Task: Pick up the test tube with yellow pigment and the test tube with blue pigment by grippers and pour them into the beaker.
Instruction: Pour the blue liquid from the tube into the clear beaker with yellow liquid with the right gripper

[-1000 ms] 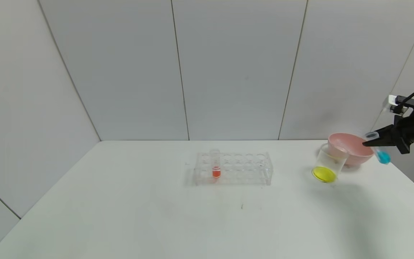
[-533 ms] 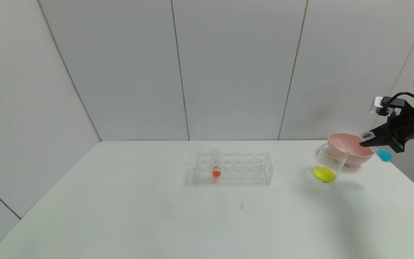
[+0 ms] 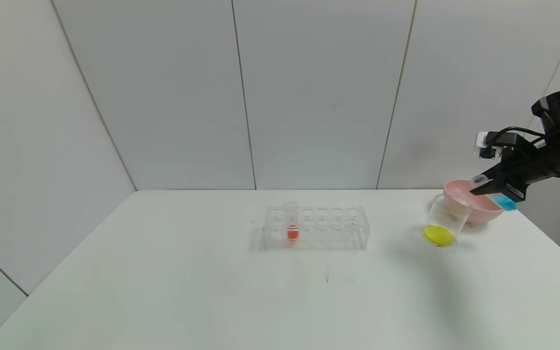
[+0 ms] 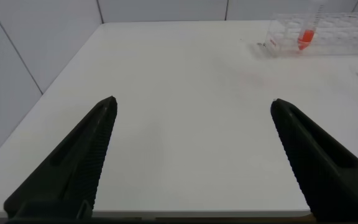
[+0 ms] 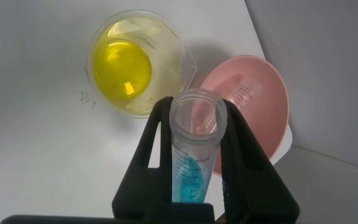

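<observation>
Yellow liquid in beaker; blue in clamped test tube

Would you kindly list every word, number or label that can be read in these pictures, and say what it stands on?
No text reads for certain.
Blue test tube, held in the right gripper: printed graduation marks with small numbers, too small to read.
Beaker: a faint mark beside it on the table, perhaps "25", not legible.
Tube in the pink bowl: graduation marks, unreadable.

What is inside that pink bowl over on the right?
An empty clear test tube lies inside the pink bowl. The tool holding the blue test tube hides part of the bowl's bottom.
</observation>
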Tool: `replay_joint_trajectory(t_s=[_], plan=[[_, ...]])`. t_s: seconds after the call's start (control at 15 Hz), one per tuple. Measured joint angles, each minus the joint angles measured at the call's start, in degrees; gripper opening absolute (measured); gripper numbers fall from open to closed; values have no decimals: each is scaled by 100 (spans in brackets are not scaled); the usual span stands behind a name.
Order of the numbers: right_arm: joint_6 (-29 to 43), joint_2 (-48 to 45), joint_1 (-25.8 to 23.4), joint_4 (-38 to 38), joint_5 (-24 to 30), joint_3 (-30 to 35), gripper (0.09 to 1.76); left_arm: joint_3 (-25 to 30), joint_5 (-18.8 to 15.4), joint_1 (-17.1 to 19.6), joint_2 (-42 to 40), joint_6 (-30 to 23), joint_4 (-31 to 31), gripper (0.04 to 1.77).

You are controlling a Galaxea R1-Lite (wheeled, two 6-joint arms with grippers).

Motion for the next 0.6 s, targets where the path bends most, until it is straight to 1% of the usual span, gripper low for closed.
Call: replay_joint_trajectory(t_s=[0.27,0.6], plan=[[6,-23,193,-96,-571,0,51,0,0,0,0,0,-2,176],[6,-41,372,-99,-879,0,51,0,0,0,0,0,-2,176]])
